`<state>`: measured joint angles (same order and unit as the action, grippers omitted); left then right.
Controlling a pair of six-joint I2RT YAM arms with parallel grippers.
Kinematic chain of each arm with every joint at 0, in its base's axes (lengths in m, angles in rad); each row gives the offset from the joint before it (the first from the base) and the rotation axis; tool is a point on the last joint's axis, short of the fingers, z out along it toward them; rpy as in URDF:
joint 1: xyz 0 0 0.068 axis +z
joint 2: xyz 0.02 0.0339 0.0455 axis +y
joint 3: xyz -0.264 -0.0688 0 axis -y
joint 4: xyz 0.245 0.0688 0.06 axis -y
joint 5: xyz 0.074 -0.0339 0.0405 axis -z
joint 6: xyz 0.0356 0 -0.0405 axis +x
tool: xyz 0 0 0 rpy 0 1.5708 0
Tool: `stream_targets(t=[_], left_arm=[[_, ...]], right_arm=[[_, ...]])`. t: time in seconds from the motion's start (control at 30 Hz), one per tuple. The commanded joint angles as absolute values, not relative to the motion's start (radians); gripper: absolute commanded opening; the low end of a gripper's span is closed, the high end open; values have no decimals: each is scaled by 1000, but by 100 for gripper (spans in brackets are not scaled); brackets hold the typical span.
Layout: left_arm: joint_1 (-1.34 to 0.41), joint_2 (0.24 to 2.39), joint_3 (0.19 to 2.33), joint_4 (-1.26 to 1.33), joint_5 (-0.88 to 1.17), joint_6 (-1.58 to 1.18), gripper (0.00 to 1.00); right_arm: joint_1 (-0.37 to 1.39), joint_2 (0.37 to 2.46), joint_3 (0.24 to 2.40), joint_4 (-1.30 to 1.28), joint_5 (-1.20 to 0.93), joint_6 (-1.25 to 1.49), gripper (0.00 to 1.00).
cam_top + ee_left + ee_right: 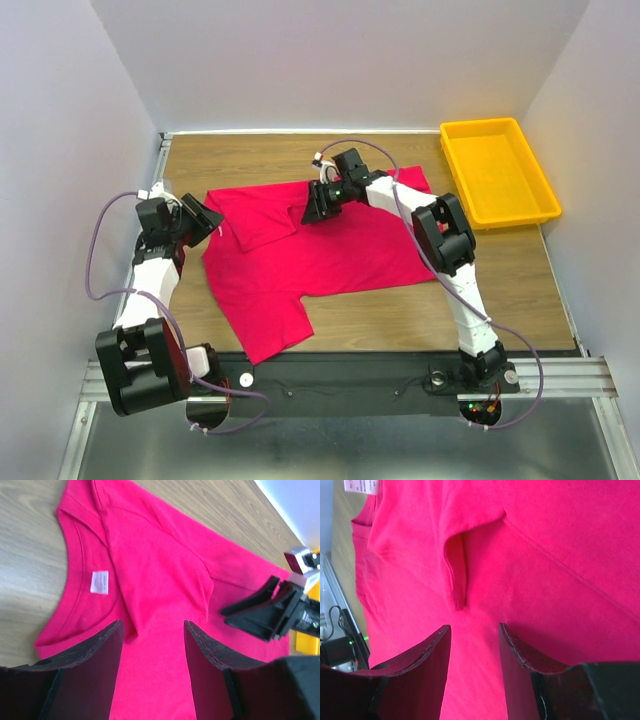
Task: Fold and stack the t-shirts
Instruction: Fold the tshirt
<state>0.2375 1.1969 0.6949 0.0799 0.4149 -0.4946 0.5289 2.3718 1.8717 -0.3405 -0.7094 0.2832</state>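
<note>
The crimson-red t-shirt (pixel 320 250) lies spread on the wooden table, one sleeve folded in over the chest, the other sleeve (pixel 268 322) pointing to the near edge. Its white neck label (pixel 100 582) shows in the left wrist view. My left gripper (pixel 205 218) is open and empty, just above the shirt's left edge by the collar (pixel 152 626). My right gripper (pixel 318 205) is open and empty, low over the folded-in sleeve's hem (pixel 456 587) near the shirt's far edge (pixel 474 630). It also shows in the left wrist view (pixel 260 611).
A yellow plastic tray (pixel 538 205) stands at the back right of the table. White walls close in the left, back and right. A black rail (pixel 350 372) with the arm bases runs along the near edge.
</note>
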Motion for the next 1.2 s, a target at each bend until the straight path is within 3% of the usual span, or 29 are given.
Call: stream_targets(t=[0.0, 0.47, 0.67, 0.9, 1.0, 1.17], left_arm=[[242, 1154, 654, 115, 448, -509, 62], [241, 1103, 595, 110, 462, -517, 62], [242, 1089, 584, 107, 460, -520, 62], [242, 1094, 580, 109, 462, -520, 62], [241, 1089, 574, 110, 462, -522, 62], [241, 1092, 566, 115, 469, -523, 62]], right_arm=[[572, 2382, 1939, -325, -713, 324, 49], [612, 2451, 2006, -328, -680, 351, 48], [618, 2442, 1994, -327, -647, 348, 43], [618, 2433, 1983, -327, -624, 348, 22], [618, 2415, 1967, -327, -640, 356, 7], [618, 2372, 1928, -325, -673, 376, 1]])
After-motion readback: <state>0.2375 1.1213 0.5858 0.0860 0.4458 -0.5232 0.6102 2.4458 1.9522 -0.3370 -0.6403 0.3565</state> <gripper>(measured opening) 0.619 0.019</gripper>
